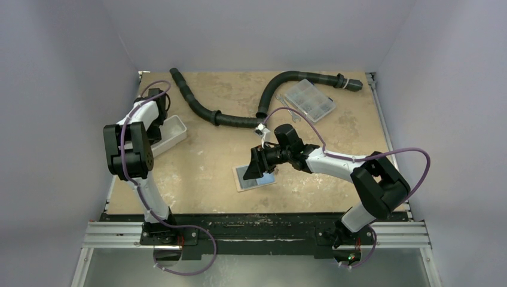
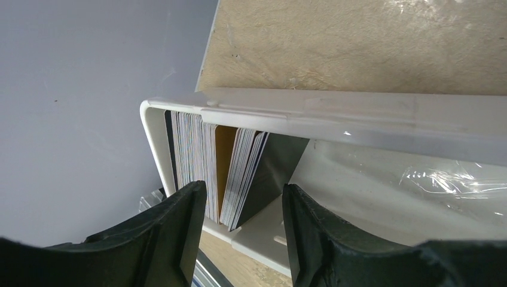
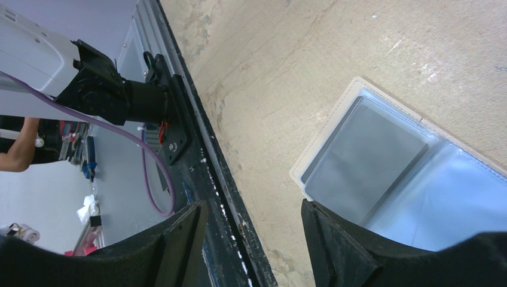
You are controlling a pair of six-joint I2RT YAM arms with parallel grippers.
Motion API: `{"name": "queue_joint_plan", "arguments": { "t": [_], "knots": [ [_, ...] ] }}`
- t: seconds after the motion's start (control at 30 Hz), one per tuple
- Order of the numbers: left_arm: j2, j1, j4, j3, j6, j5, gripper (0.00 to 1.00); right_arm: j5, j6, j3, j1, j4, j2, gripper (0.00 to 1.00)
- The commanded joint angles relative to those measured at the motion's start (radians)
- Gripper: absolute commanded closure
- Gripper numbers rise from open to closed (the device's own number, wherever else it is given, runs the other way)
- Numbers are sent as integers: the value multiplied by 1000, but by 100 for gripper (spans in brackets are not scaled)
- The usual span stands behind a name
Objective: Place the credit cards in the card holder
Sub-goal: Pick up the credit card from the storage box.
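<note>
Top view, left side: the left arm reaches to the white tray at the left edge of the table; its fingers are hard to make out from here.
Top view, right side: the right gripper hovers over the open wallet, near the table's middle.
Top view, wallet's lie: flat and unfolded, long side running roughly left to right, a little skewed.
Top view, bystanders: a ribbed hose and a clear box lie close together at the back.
Left wrist, left gripper: jaws fairly wide, one finger on each side of the stack, pinching nothing.
Left wrist, cards: on edge, packed into one end of the tray in two bunches (the right bunch leans), top edges toward the fingers.
Left wrist, step: judged to be picking a card from the stack.
Left wrist, next move: calls for separating a single card and closing on its thin edge, not on a whole bunch.
Right wrist, right gripper: wide and empty, just off the wallet's corner.
Right wrist, grey card: one already lies flat in the wallet's sleeve, its long axis along the sleeve, so diagonal in this view.
</note>
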Motion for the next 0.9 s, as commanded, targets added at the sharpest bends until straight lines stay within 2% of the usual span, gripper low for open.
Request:
{"name": "queue_joint_plan", "arguments": {
  "t": [0.0,0.13,0.4,0.63,0.87],
  "knots": [
    [-1,19,18,5,-11,-39,49,-17,-23,10,7,14,-8,32],
    [-8,24,10,18,-8,-54,59,-17,-23,9,9,13,-7,32],
    [-28,26,-6,33,-6,-67,69,-18,-23,11,9,13,-5,32],
    [-55,27,-11,35,0,-65,85,-18,-23,10,10,14,-5,32],
    [-71,27,-18,35,-2,-51,92,-18,-23,10,10,15,-6,32]
  ]
}}
